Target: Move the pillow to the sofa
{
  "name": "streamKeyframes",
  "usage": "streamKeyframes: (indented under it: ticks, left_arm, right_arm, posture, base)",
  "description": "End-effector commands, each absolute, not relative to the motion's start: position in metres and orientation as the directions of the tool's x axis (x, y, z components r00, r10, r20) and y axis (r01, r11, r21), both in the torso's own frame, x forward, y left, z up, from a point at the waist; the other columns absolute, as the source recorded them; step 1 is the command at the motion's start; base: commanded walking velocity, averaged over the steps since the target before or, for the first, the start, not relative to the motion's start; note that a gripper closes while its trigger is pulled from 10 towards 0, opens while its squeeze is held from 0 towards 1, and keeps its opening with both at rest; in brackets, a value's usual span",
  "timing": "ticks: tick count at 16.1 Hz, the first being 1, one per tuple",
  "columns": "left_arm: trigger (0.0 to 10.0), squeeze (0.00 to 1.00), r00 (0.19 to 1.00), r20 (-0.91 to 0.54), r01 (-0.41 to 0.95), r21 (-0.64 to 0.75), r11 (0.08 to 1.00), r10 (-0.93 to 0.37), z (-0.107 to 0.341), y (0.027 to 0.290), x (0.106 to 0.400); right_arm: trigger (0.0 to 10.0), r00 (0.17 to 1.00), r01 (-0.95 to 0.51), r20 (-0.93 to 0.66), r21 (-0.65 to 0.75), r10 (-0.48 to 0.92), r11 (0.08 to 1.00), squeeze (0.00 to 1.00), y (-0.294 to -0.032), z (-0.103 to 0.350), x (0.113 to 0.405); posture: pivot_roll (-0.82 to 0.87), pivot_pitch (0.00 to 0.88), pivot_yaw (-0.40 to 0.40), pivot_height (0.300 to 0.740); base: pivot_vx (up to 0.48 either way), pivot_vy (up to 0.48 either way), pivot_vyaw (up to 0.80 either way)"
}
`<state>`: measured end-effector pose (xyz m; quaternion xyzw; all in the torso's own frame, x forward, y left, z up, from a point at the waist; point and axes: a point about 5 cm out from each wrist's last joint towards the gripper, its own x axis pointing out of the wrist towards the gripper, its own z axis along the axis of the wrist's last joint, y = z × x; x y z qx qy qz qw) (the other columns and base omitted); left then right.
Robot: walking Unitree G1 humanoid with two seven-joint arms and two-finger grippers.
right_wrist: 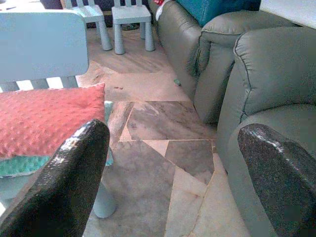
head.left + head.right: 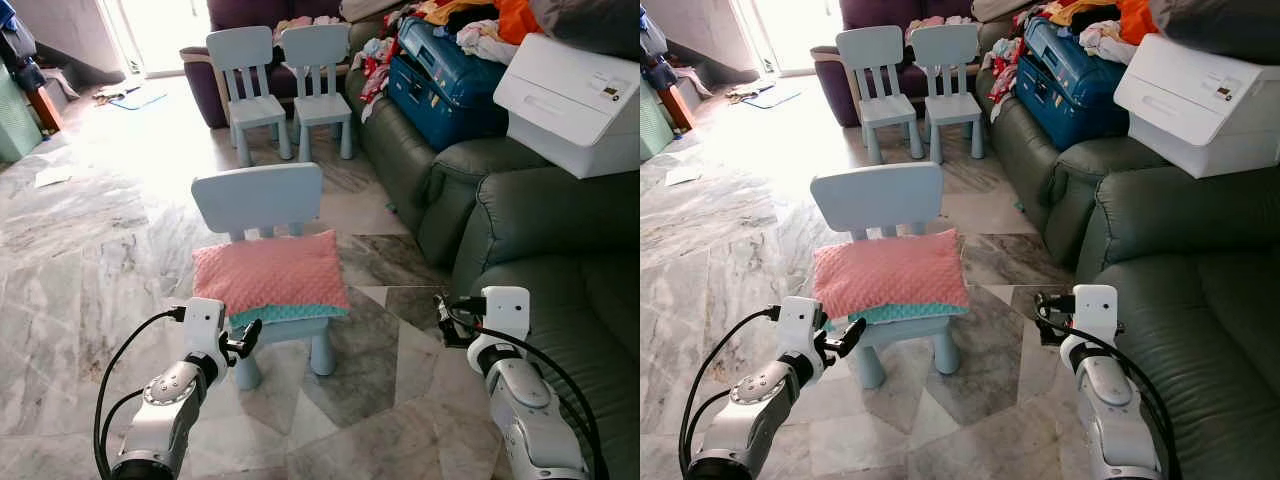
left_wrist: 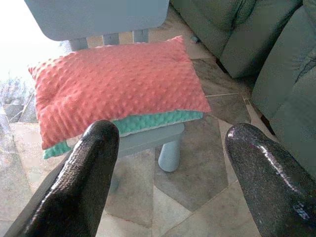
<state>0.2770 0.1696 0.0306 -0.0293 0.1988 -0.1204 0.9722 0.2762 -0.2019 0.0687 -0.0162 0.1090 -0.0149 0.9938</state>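
A pink dotted pillow point(image 2: 270, 268) with a teal underside lies flat on the seat of a small light-blue child's chair point(image 2: 257, 195) in front of me. My left gripper point(image 2: 245, 340) is open, low at the chair's front left corner, just short of the pillow's edge. In the left wrist view the pillow point(image 3: 118, 84) lies beyond the spread fingers point(image 3: 94, 163). My right gripper point(image 2: 442, 318) is open and empty, over the floor between the chair and the green sofa point(image 2: 560, 270). The right wrist view has the pillow point(image 1: 44, 121) to one side and the sofa point(image 1: 266, 79) to the other.
The sofa's far seats carry a white appliance point(image 2: 575, 100), a blue suitcase point(image 2: 440, 80) and piled clothes. Two more light-blue chairs point(image 2: 285, 80) stand at the back before a purple couch. Marble floor point(image 2: 90, 260) lies open to the left.
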Motion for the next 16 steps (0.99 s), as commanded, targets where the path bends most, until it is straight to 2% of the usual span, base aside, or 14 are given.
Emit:
streamKeyframes:
  ticks: [1, 2, 13, 16]
  left_arm:
    - [10.0, 0.00, 0.896, -0.368, 0.232, -0.092, 0.968, -0.250, 0.033, 0.172, 0.277]
    - [10.0, 0.00, 0.900, -0.369, 0.218, -0.075, 0.973, -0.230, 0.033, 0.173, 0.279]
    - [10.0, 0.00, 0.935, -0.315, 0.154, -0.050, 0.987, -0.162, 0.044, 0.178, 0.290]
    - [10.0, 0.00, 0.952, -0.264, 0.154, -0.021, 0.988, -0.154, 0.062, 0.184, 0.303]
  right_arm:
    - [10.0, 0.980, 0.019, -0.196, -0.031, -0.025, 0.999, 0.00, -0.199, 0.075, 0.278]
    - [10.0, 0.978, -0.004, -0.210, -0.023, -0.001, 1.000, 0.00, -0.187, 0.070, 0.285]
    - [10.0, 0.985, -0.026, -0.172, -0.025, 0.021, 0.999, 0.00, -0.180, 0.080, 0.302]
    - [10.0, 0.989, -0.064, -0.137, -0.039, 0.058, 0.997, 0.00, -0.165, 0.089, 0.315]
  posture:
    - [0.00, 0.000, 0.000, 0.740]
    - [-0.16, 0.000, 0.015, 0.740]
    - [-0.16, 0.000, 0.028, 0.740]
    - [-0.13, 0.000, 0.039, 0.740]
  base:
    - [0.000, 0.000, 0.00]
    - [0.000, 0.000, 0.00]
    - [0.000, 0.000, 0.00]
    - [0.000, 0.000, 0.00]
